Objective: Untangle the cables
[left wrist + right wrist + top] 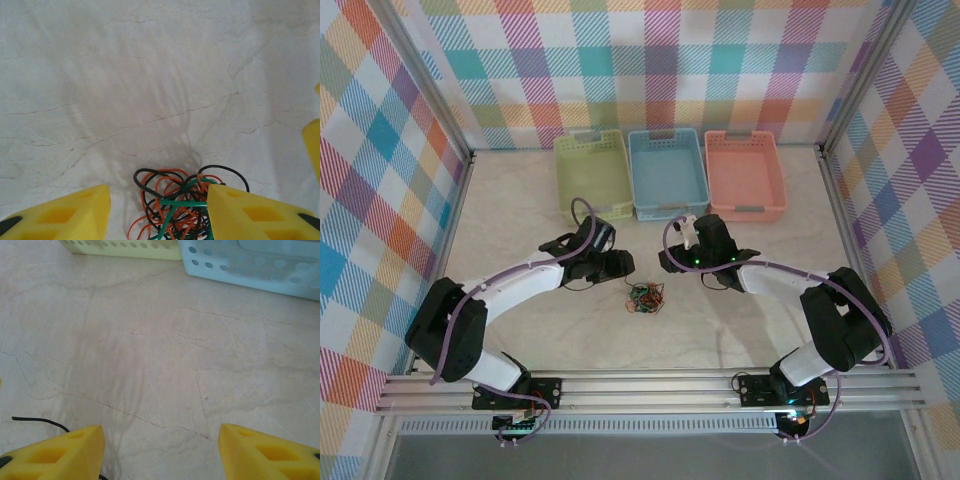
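Observation:
The cables [645, 297] lie as one small tangle of orange, green and black wires on the pale table, in front of and between both arms. In the left wrist view the tangle [170, 192] sits between the yellow fingers of my left gripper [159, 201], which is open. The right finger [250, 215] overlaps the wires in that view, while the left finger [75, 215] stands apart from them. My left gripper [622, 264] is just behind and left of the tangle. My right gripper [667, 262] is behind and right of it, open [161, 440] over bare table. A loose black cable end [40, 420] runs by its left finger.
Three baskets stand in a row at the back: yellow-green [592, 172], blue [667, 170] and orange [744, 172]. The yellow-green [125, 247] and blue [260, 265] ones are also ahead of the right wrist. Checked walls close in the table's sides and back.

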